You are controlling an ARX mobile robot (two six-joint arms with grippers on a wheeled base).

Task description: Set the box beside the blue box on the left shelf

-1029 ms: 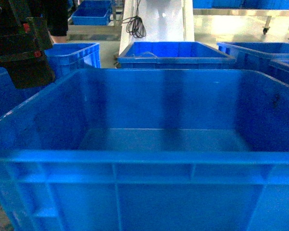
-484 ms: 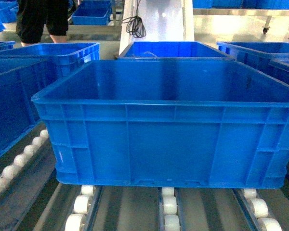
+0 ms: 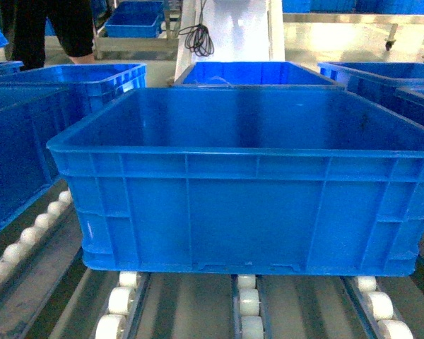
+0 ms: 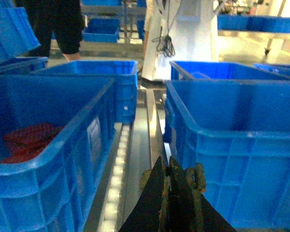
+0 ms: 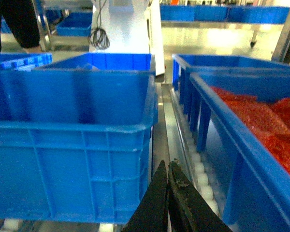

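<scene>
We find the large open-top bright blue plastic crate (image 3: 247, 183) resting on the white-roller metal rack (image 3: 249, 304), both pincers, left (image 4: 168, 166) and right (image 5: 167, 169), closed and empty.

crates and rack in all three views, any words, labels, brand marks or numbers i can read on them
No readable text in any view.
The box on the left shelf: ribbed blue walls only, no label or number visible.
The neighbouring blue crate and the crate holding red material: no markings visible.
A pale patch on the neighbouring crate's wall in the left wrist view is too blurred to tell whether it is a label.
</scene>
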